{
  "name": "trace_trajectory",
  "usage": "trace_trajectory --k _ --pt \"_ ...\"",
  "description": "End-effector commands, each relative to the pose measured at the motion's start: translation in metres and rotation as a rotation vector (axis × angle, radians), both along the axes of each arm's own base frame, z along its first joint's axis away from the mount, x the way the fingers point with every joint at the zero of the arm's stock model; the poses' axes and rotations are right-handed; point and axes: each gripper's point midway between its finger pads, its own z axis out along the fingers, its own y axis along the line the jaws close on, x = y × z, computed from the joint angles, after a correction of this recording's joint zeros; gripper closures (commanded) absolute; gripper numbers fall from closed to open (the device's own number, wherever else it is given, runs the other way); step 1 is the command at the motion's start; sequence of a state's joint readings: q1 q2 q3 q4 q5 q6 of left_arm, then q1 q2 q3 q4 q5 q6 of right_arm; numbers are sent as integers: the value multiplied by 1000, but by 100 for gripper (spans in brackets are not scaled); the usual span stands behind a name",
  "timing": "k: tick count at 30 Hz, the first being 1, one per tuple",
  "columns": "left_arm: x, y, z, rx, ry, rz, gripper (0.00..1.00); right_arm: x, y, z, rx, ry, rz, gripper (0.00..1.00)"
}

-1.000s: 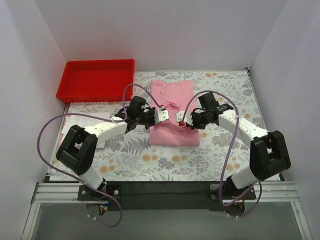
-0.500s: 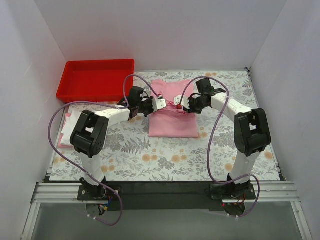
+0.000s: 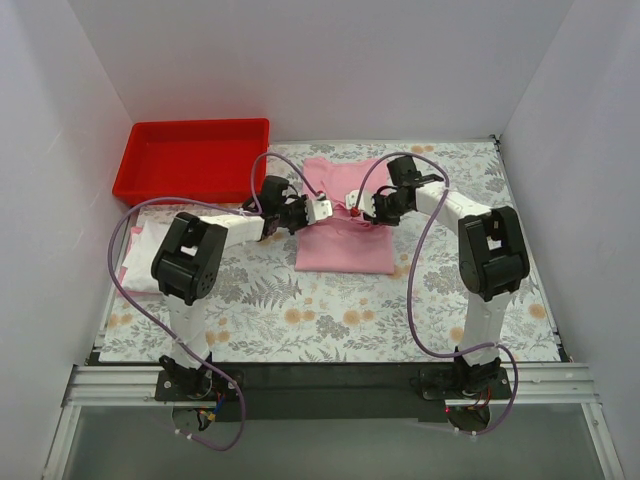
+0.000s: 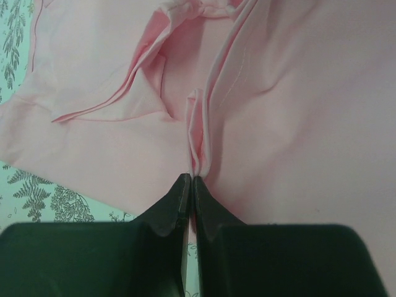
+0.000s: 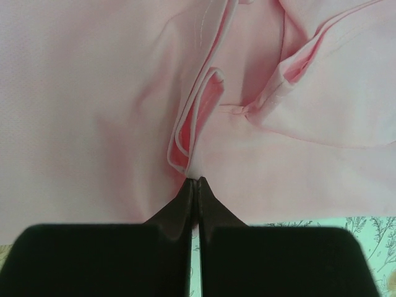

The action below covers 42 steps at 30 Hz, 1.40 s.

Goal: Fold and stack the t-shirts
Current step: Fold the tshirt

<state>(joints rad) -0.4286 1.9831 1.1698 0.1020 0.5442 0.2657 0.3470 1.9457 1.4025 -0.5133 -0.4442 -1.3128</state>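
Observation:
A light pink t-shirt [image 3: 345, 240] lies partly folded in the middle of the cloth-covered table. My left gripper [image 3: 322, 209] is shut on a pinched ridge of its cloth at the shirt's left side, seen in the left wrist view [image 4: 192, 178] with the pink t-shirt [image 4: 291, 124] filling the frame. My right gripper [image 3: 357, 207] is shut on a fold of the same shirt, seen in the right wrist view [image 5: 193, 180] on the pink cloth [image 5: 93, 111]. The two grippers are close together over the shirt's upper middle. More folded shirts [image 3: 143, 250], pink and white, lie at the left edge.
A red plastic tray [image 3: 192, 158] stands at the back left. The floral grey tablecloth [image 3: 330, 315] covers the table. White walls close in the left, back and right sides.
Both grippers have moved away from me toward the back of the table, dragging the shirt's near edge with them. Both arms now stretch further out and the shirt looks shorter.

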Motion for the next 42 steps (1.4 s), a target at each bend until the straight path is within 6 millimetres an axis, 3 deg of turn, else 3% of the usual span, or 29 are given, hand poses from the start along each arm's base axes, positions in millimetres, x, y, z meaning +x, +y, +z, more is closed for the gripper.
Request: trace_trajectory --k 1,2,4,6,9,11,12,14,16,17,19,21,22,23,25,29,33,37,42 --pt "23 -3 24 -20 -93 10 100 25 9 18 35 -69 -7 99" --pt "25 -1 22 -17 -90 22 100 29 10 20 40 -74 -13 99" --pt "31 1 24 -18 -107 46 99 36 11 24 52 -80 -48 86" --pt "37 3 32 -25 -121 80 79 42 11 30 52 -90 -73 77" --pt "51 5 59 -67 -147 140 63 47 6 42 45 -116 -107 63" --pt "62 10 86 -102 -172 176 59 48 3 56 56 -139 -132 60" --pt "64 11 95 -122 -163 195 57 49 0 61 50 -149 -146 53" --pt "67 19 115 -149 -161 222 57 47 -3 78 63 -173 -170 53" --pt "55 23 119 -166 -101 221 58 38 -5 88 85 -166 -177 54" --pt "44 21 135 -191 -96 185 59 28 -6 101 97 -171 -172 55" --pt "16 24 117 -175 8 155 62 6 -5 107 115 -146 -148 57" --pt "-16 18 118 -183 67 58 62 -18 -2 102 112 -100 -126 60" --pt "-32 20 104 -176 124 50 61 -28 -2 109 118 -109 -112 62" --pt "-42 19 103 -176 136 35 61 -46 -5 90 98 -61 -102 62" --pt "-70 15 83 -145 170 -5 61 -77 0 73 72 -34 -44 64" --pt "-98 15 55 -100 198 -33 58 -110 -2 44 29 27 -12 64" --pt "-109 11 39 -66 191 -58 55 -125 -3 17 3 86 -2 64" --pt "-110 9 23 -30 186 -73 54 -126 -8 -9 -33 100 2 64" --pt "-111 14 5 18 179 -88 54 -122 -11 -24 -66 107 -8 63"
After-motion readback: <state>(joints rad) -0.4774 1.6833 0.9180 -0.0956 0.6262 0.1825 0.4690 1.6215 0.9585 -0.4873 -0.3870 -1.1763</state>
